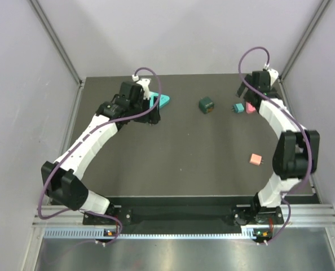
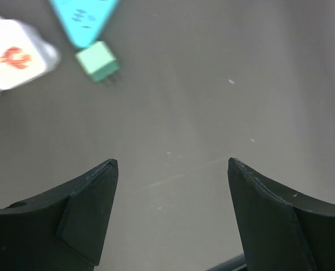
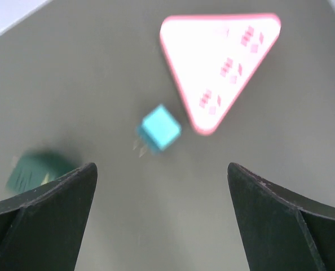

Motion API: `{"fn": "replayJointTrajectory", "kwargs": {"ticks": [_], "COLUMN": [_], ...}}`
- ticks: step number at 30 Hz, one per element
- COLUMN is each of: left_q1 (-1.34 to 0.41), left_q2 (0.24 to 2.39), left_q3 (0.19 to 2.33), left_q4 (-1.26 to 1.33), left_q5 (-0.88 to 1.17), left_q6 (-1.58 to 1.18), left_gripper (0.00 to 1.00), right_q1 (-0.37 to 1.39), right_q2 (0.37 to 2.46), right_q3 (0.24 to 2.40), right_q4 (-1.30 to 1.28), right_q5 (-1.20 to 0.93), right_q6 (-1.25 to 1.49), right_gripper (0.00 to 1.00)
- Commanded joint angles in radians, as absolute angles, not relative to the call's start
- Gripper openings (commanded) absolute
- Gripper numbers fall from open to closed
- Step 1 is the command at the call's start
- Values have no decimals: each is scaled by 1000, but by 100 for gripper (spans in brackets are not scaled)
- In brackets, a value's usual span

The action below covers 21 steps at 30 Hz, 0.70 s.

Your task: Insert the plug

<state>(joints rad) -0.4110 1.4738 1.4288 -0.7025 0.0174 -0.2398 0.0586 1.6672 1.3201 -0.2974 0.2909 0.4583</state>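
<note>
**Top view with both wrist views.** The left arm reaches over the left half of the dark table point(image 1: 173, 169), and the right arm reaches to its far right.

- **Left gripper:** We see the left gripper point(image 2: 173, 164) with its jaws apart and only bare table between them.
- **Right gripper:** The right gripper point(image 3: 162, 166) likewise stands wide and clamps on nothing.
- **Ahead of the left gripper:** A light green plug point(image 2: 98, 61) lies loose at the tip of a teal triangular socket board point(image 2: 83, 17), with its prongs pointing away from the board. A blurred white object with a red mark point(image 2: 12, 56) sits just to the left of this plug, and we cannot tell what it is.
- **Ahead of the right gripper:** A teal plug point(image 3: 161, 129) lies on the table just beside the edge of a pink-rimmed triangular socket board point(image 3: 221, 68), seated in none of its slots. A dark green block point(image 3: 35, 169) lies to the left of this plug, apart from it.
- **Near the right arm's elbow:** A salmon plug point(image 1: 256, 160) lies alone, well apart from both boards
</note>
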Motion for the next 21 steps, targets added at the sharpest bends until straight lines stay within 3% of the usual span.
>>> {"fn": "replayJointTrajectory", "kwargs": {"ticks": [1, 10, 21], "left_q1": [-434, -448, -453], "left_q2": [1436, 1397, 1436], "left_q3": [1358, 1264, 1244], "left_q4": [-600, -545, -534], "left_q5": [99, 126, 107], "left_q6": [-232, -212, -196], "left_gripper": [83, 83, 82], "right_q1": [8, -127, -160], "right_q2": [1814, 2101, 2341], "right_q3": [1480, 1738, 1965], "right_q4": [-285, -276, -219], "right_q5": [360, 263, 126], "right_q6": [416, 307, 262], "right_gripper": [98, 100, 100]}}
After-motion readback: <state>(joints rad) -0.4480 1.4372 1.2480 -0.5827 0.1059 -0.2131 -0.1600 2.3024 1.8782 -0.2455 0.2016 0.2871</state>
